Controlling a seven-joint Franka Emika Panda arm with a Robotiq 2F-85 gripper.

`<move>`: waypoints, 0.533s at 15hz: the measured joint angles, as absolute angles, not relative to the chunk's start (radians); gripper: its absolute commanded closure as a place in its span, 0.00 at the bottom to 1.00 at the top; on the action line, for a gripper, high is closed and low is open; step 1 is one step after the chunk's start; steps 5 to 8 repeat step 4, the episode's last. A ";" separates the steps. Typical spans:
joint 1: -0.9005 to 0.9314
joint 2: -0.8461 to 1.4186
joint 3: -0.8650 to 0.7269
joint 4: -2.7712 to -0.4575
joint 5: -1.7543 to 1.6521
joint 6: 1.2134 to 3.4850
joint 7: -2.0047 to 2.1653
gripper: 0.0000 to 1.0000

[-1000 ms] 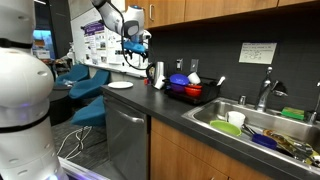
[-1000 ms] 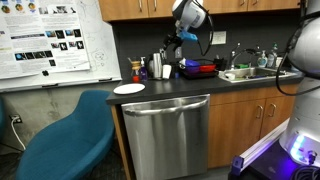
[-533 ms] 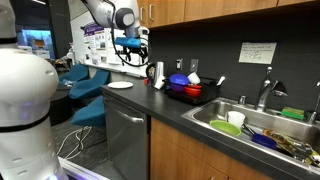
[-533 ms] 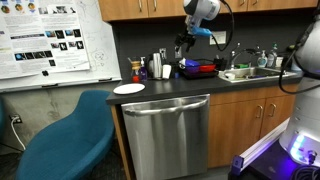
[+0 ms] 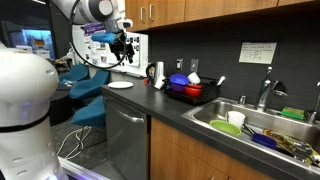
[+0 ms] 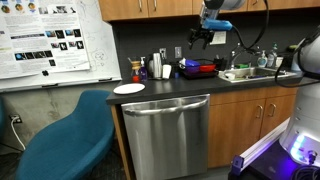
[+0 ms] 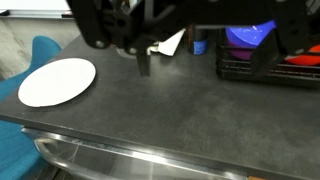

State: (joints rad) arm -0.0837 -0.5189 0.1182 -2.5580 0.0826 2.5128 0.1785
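My gripper (image 7: pixel 208 68) hangs open and empty above the dark countertop (image 7: pixel 170 120), its fingers (image 7: pixel 144 62) coming in from the top of the wrist view. It shows high above the counter in both exterior views (image 5: pixel 122 46) (image 6: pixel 205 36). Below it to the left lies a white plate (image 7: pixel 57 82), also seen in both exterior views (image 5: pixel 119 85) (image 6: pixel 129 89). A black dish rack (image 7: pixel 255 75) with a blue bowl (image 7: pixel 250 35) stands to the right. A small blue cup (image 7: pixel 199 45) and a white object (image 7: pixel 170 43) stand at the back.
The dish rack (image 5: pixel 187 92) (image 6: pixel 200 69) holds blue and red items. A sink (image 5: pixel 262 125) full of dishes lies beyond it. A dishwasher (image 6: pixel 165 135) sits under the counter. A blue chair (image 6: pixel 65 140) stands beside it. Cabinets (image 6: pixel 150 8) hang above.
The arm has swung and the gripper has moved sideways along the counter, staying at the same height. It stays open and empty. Nothing on the counter has moved.
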 measured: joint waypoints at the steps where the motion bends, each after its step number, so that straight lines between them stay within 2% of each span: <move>1: -0.083 -0.562 0.132 -2.598 0.082 2.510 0.223 0.00; 4: -0.066 -0.652 0.160 -2.689 0.083 2.506 0.304 0.00; 8: -0.066 -0.652 0.160 -2.689 0.083 2.506 0.304 0.00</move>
